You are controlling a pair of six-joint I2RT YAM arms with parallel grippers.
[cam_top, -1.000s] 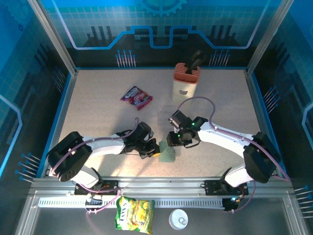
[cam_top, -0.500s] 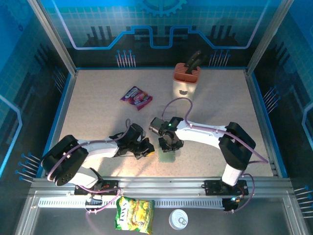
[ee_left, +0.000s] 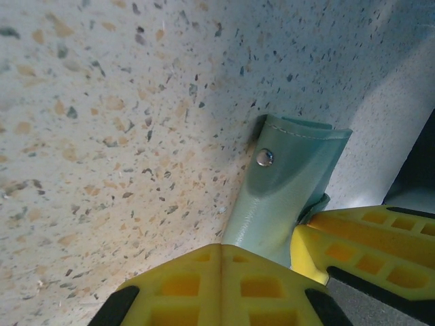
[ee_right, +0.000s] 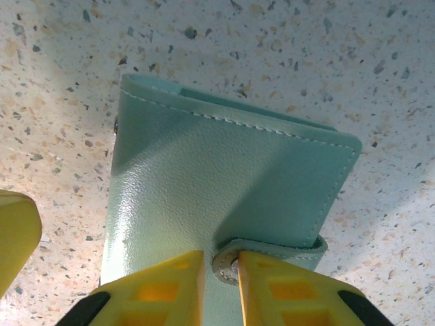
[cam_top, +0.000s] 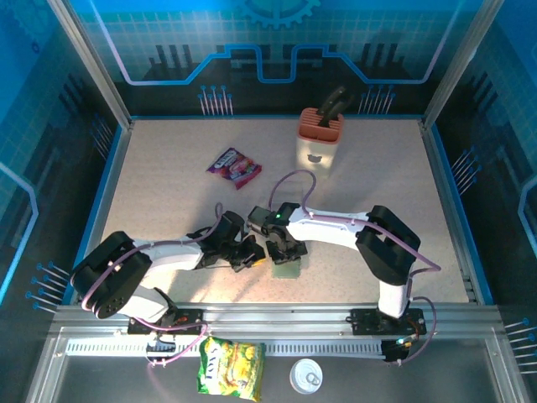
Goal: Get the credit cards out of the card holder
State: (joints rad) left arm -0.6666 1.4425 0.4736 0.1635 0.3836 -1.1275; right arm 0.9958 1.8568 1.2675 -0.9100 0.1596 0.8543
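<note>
On the left, the left gripper lies low on the speckled table. Its yellow fingers are pressed together by one edge of the card holder, with nothing between them. The card holder lies flat and folded shut near the front middle of the table, between the two grippers. Just to its right, the right gripper points down onto it. Its yellow fingertips are almost together, on either side of the snap tab on the holder's closing strap.
</note>
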